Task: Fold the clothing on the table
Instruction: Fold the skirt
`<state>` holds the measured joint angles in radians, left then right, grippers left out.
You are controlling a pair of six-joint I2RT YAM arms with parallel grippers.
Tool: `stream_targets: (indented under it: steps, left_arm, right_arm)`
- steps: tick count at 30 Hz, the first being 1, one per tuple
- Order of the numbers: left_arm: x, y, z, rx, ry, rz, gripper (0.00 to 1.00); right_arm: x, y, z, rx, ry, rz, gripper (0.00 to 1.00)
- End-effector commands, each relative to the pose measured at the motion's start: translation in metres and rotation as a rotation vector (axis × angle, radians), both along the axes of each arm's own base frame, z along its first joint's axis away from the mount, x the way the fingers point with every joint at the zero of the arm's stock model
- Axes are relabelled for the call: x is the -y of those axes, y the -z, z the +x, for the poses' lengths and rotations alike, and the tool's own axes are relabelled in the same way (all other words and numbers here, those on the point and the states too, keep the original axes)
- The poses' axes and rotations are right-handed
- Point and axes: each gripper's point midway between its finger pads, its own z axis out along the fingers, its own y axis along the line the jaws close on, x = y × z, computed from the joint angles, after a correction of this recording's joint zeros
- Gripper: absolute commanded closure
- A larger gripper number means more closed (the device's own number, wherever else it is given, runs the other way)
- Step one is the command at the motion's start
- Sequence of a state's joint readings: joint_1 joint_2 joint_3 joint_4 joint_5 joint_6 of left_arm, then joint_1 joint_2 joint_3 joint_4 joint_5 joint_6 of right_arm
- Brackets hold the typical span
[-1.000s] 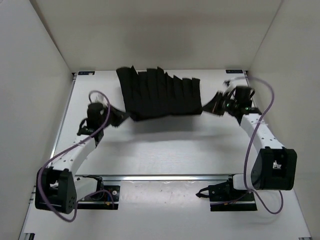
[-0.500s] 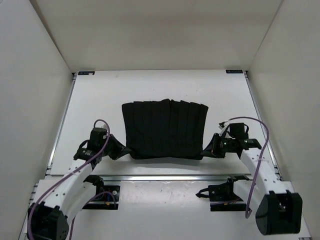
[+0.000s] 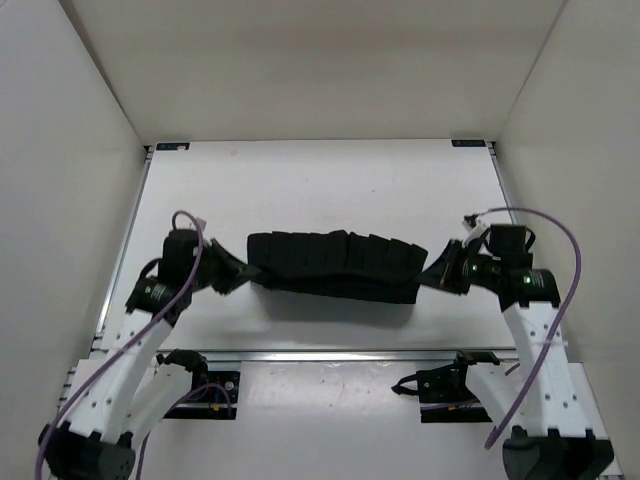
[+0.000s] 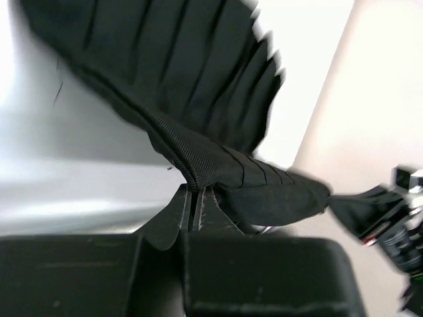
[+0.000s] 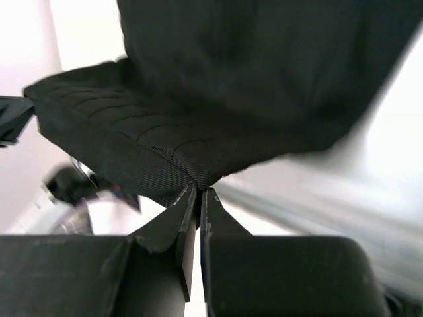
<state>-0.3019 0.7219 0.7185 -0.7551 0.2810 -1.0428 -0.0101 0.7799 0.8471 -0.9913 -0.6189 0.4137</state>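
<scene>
Since the earlier frame, the clothing (image 3: 335, 265) has been gathered into a narrow band above the bench (image 3: 300, 190), its ends gripped by the clenched left end effector (image 3: 240, 272) and right end effector (image 3: 432, 276).

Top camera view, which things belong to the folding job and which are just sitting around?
Belongs to the job:
black pleated skirt
left gripper, shut on one end of it
right gripper, shut on the other end
white table

Just there:
purple cable
metal rail
white walls
</scene>
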Motion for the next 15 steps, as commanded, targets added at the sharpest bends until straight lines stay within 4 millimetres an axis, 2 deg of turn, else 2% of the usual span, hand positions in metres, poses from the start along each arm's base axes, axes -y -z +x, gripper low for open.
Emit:
stream_targets:
  steps: [1, 2, 3, 5, 6, 7, 8, 9, 10, 11, 13, 15]
  left_arm:
    - [-0.010, -0.013, 0.067, 0.059, -0.101, -0.007, 1.00]
    - [-0.015, -0.001, 0.086, 0.010, -0.130, 0.006, 1.00]
    - [-0.017, -0.006, 0.103, 0.040, -0.142, 0.006, 1.00]
    - [-0.016, 0.029, 0.138, -0.050, -0.136, 0.066, 0.97]
    - [-0.014, 0.048, 0.151, -0.105, -0.104, 0.091, 0.83]
    - [-0.010, 0.054, 0.156, -0.125, -0.063, 0.085, 0.76]
    - [-0.009, 0.071, 0.169, -0.165, -0.041, 0.089, 0.71]
    - [0.004, 0.078, 0.176, -0.171, 0.005, 0.039, 0.68]
    - [0.008, 0.075, 0.180, -0.164, 0.018, -0.016, 0.64]
    - [0.013, 0.075, 0.188, -0.135, 0.009, -0.065, 0.54]
    - [0.009, 0.068, 0.189, -0.109, 0.002, -0.112, 0.42]
    - [-0.005, 0.060, 0.185, -0.095, -0.025, -0.079, 0.36]
  right_arm:
    - [0.009, -0.007, 0.075, 0.096, 0.047, 0.016, 1.00]
    - [0.009, 0.006, 0.092, 0.054, 0.050, 0.024, 1.00]
    - [0.011, 0.003, 0.113, 0.093, 0.056, 0.029, 0.99]
    - [0.017, 0.029, 0.151, 0.036, 0.069, 0.036, 1.00]
    - [0.020, 0.035, 0.160, 0.018, 0.094, 0.041, 0.98]
    - [0.028, 0.047, 0.174, -0.002, 0.118, 0.039, 0.86]
    - [0.032, 0.061, 0.184, -0.021, 0.136, 0.022, 0.68]
    - [0.037, 0.064, 0.194, -0.015, 0.143, 0.002, 0.63]
    - [0.043, 0.065, 0.198, -0.010, 0.159, -0.005, 0.47]
    - [0.048, 0.065, 0.200, -0.005, 0.176, -0.023, 0.34]
    - [0.056, 0.059, 0.201, 0.017, 0.202, -0.050, 0.22]
    - [0.065, 0.061, 0.186, -0.017, 0.228, -0.093, 0.16]
